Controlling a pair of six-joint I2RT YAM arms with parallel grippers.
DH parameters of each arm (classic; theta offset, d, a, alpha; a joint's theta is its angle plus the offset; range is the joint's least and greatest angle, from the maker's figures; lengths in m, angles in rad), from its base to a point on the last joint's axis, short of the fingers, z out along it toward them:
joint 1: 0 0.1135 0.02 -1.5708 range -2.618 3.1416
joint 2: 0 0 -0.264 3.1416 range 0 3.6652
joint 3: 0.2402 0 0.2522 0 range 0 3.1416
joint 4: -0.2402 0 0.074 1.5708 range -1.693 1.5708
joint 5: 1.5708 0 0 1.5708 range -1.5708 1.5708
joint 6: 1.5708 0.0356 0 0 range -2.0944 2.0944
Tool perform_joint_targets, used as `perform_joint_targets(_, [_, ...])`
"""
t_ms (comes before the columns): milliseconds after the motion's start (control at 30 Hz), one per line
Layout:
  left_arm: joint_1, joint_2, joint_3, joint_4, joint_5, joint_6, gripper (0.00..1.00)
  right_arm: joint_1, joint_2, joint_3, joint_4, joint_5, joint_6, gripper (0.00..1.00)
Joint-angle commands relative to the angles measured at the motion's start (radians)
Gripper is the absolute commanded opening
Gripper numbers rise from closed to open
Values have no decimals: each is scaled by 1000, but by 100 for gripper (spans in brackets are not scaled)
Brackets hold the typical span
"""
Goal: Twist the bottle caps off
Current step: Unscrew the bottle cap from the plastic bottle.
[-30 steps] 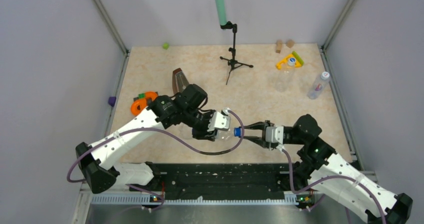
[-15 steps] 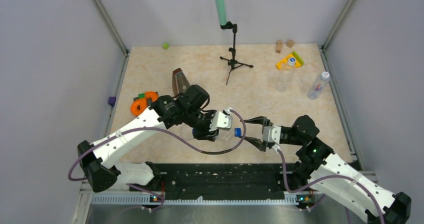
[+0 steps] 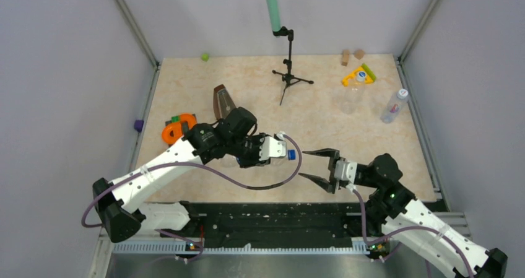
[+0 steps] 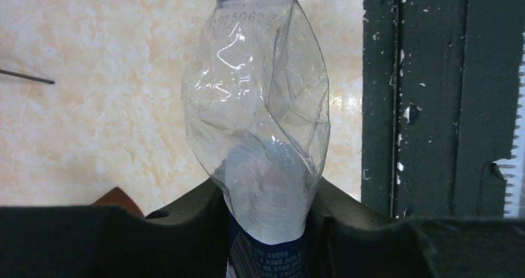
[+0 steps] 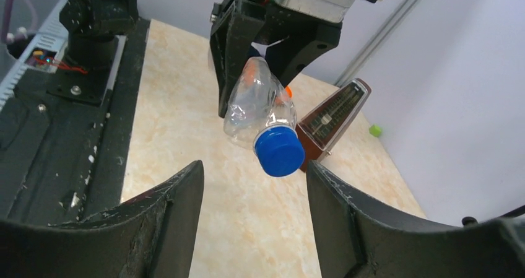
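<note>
Two arms met over the near middle of the table point(image 3: 186, 86). The left gripper point(image 3: 272, 151) was clamped on a crumpled clear bottle point(image 4: 257, 104) with a blue-and-white label, held off the surface. Its dark blue cap point(image 5: 278, 152) sat on the neck, pointing at the right gripper point(image 3: 303, 164), whose jaws stood wide apart, clear of the cap. At the far right stood a plain bottle point(image 3: 351, 98) and a bluish bottle point(image 3: 392, 108), each apparently white-capped, though too small to be sure.
</note>
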Motion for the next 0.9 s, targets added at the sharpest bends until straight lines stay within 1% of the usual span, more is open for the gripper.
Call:
perform_joint_targets(0, [-3,-71,-64,126,-68,9,0,-2,-55,-37,88,10,108,60])
perform_joint_targets(100, [-5,-117,-138,211,-95,31,0,-1,-81,-66,146,107,218,62])
perform_joint_targets(200, [-11,-175,-203,299,-126,57,0,-1,-84,-73,185,236,350,63])
perform_joint_targets(233, [-13,-194,-225,339,-143,61,0,-2,-78,-65,174,279,411,64])
perform_joint_targets(333, [-19,-238,-277,420,-206,72,0,-1,-42,-14,105,355,479,64])
perform_joint_targets(400, [-21,-264,-303,472,-241,70,0,-2,-4,31,50,456,575,64])
perform_joint_targets(467, [-24,-291,-331,525,-252,79,0,-2,50,90,-18,562,654,64])
perform_joint_targets(533, [-26,-320,-363,578,-256,83,0,-2,114,158,-90,619,725,64])
perform_joint_targets(633, [-31,-339,-396,632,-264,90,0,-2,213,278,-199,613,834,64])
perform_joint_targets(733, [-37,-344,-417,652,-287,102,0,-3,301,384,-274,534,966,64])
perform_joint_targets(800, [-42,-343,-429,659,-324,118,0,-7,333,418,-263,486,1095,64])
perform_joint_targets(867, [-51,-341,-438,665,-362,140,0,-26,352,407,-185,398,1232,63])
